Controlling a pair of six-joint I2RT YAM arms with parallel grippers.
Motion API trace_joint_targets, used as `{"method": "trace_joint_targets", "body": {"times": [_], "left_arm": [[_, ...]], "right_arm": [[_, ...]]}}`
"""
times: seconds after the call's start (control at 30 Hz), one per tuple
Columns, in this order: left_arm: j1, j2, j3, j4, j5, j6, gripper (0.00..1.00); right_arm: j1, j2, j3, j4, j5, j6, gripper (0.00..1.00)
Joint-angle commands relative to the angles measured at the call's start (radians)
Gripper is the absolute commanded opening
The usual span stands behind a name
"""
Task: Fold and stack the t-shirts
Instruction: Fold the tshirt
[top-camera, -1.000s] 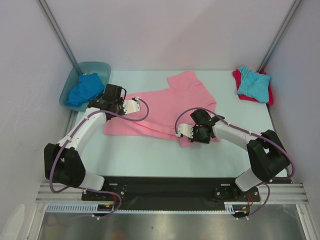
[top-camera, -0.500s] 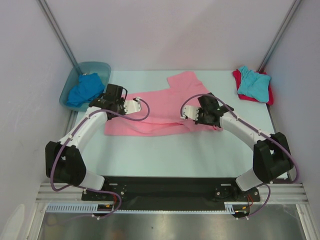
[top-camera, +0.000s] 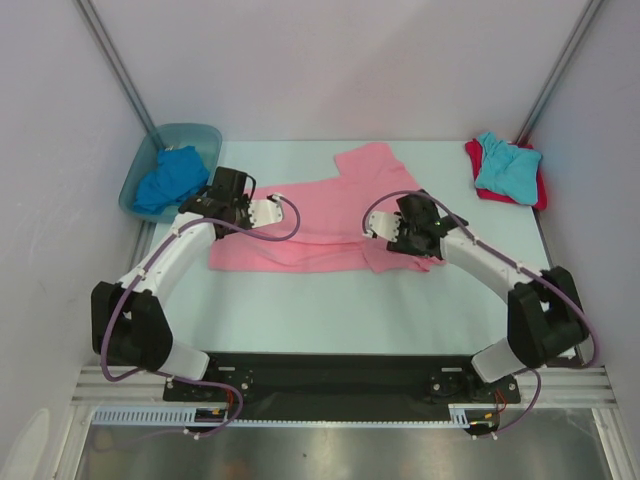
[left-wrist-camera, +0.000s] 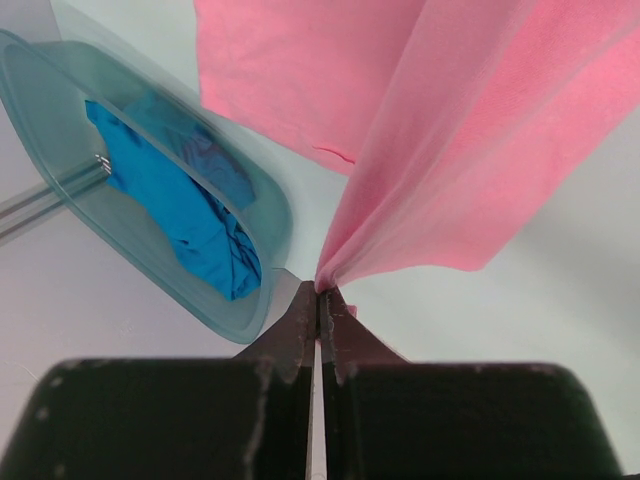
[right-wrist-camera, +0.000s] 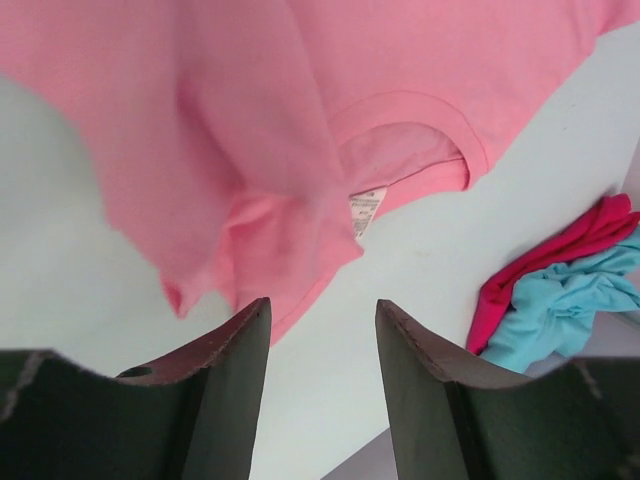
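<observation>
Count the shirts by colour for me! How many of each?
pink shirt: 1
blue shirt: 1
turquoise shirt: 1
red shirt: 1
Total: 4

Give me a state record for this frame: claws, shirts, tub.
left claw: shut, pinching an edge of the pink t-shirt
right claw: open, empty, above the pink t-shirt near its collar
pink t-shirt: partly folded, mid table
blue t-shirt: crumpled in the tub, far left
turquoise t-shirt: lying on the red t-shirt, far right corner
</observation>
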Motion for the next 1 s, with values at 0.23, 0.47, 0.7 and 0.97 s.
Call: {"method": "trace_joint_targets", "body": {"times": [0.23,0.47,0.7,0.97], "left_arm": [[-0.006,-0.005,0.043,0.001,-0.002,-0.014,0.00],[-0.017,0.004,0.063,0.001,-0.007,-0.006,0.00],[-0.023,0.003,0.083,-0.011,-0.017,0.003,0.00],[-0.023,-0.006,0.080,-0.020,-0.023,0.002,0.00]], "right_arm": [[0.040,-0.288,-0.299,-0.041,-0.062,0.012,0.51],[0.034,-0.278,-0.414,0.089,-0.051,0.045,0.50],[0.012,-0.234,-0.466,0.240,-0.031,0.049,0.49],[0.006,-0.162,-0.492,0.404,0.000,0.049,0.44]]}}
